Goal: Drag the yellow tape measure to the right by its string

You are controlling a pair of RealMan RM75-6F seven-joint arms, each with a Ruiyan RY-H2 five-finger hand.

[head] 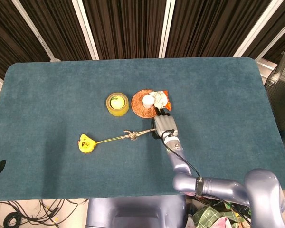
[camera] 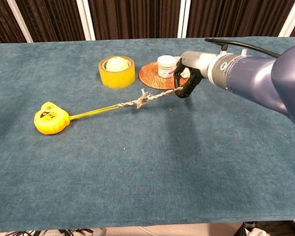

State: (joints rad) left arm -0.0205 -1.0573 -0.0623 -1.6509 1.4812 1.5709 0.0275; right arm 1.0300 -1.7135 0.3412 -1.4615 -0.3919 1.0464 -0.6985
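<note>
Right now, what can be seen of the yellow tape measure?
The yellow tape measure is a small rounded case, plastic by its look, lying flat on the teal table cloth toward the left. A dark label marks its top face. Its doubled yellow cord runs out rightward to a knotted twine string, pulled nearly straight. The right hand holds the string's far end. Nothing else touches the case.
</note>
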